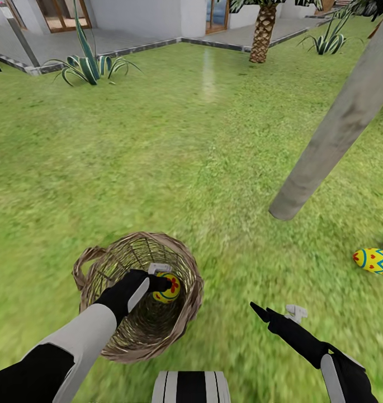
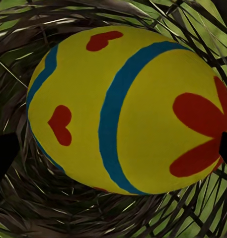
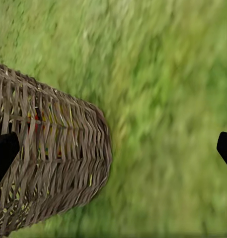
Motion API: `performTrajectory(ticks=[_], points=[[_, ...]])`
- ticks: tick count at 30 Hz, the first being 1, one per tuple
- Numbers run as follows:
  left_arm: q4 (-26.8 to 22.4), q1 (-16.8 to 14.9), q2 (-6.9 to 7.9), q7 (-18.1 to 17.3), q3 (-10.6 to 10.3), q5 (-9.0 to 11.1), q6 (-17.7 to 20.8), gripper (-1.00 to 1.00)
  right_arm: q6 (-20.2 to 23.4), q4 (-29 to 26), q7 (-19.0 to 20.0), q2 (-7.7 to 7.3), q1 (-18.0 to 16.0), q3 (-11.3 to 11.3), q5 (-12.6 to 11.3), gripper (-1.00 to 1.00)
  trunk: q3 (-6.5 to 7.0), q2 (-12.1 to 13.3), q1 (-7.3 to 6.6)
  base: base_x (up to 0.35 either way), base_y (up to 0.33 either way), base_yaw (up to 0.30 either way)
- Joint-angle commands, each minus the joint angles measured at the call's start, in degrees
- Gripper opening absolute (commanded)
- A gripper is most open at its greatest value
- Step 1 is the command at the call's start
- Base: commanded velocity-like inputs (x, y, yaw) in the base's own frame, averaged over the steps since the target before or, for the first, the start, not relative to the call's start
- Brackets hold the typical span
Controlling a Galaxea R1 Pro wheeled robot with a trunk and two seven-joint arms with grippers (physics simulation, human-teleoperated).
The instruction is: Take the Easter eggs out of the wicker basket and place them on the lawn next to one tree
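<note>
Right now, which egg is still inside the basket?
The egg with the red flower, at the left tool in the basket. The zigzag egg lies on grass near the trunk.

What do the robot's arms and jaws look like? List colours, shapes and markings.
Both arms are black at the upper part, with a pale grey-white forearm shell and a black wrist. The left gripper and right gripper are black, tapering to slim pointed fingers, each with a small white bracket near the wrist. No cables or markings are visible.
</note>
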Motion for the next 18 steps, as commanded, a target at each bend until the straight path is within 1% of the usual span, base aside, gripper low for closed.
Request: performTrajectory(ticks=[1, 3, 12, 14, 18], points=[[0.0, 0.0, 0.07, 0.2, -0.3, -0.6, 0.2, 1.0, 0.4, 0.0, 0.1, 0.05, 0.0, -0.1, -0.3, 1.0, -0.27, 0.0, 0.03, 0.0, 0.0, 0.0], [0.0, 0.0, 0.07, 0.1, -0.3, -0.6, 0.0, 1.0, 0.4, 0.0, 0.1, 0.05, 0.0, -0.1, -0.3, 1.0, -0.71, 0.0, 0.08, 0.0, 0.0, 0.0], [0.0, 0.0, 0.07, -0.1, -0.3, -0.6, -0.4, 1.0, 0.4, 0.0, 0.1, 0.05, 0.0, -0.1, -0.3, 1.0, -0.71, 0.0, 0.08, 0.0, 0.0, 0.0], [0.0, 0.0, 0.07, -0.2, -0.3, -0.6, -0.4, 1.0, 0.4, 0.0, 0.1, 0.05, 0.0, -0.1, -0.3, 1.0, -1.15, -0.1, 0.13, 0.0, 0.0, 0.0], [0.0, 0.0, 0.07, -1.9, -0.3, -0.6, -0.4, 1.0, 0.4, 0.0, 0.1, 0.05, 0.0, -0.2, -0.3, 1.0, -1.15, -0.1, 0.13, 0.0, 0.0, 0.0]])
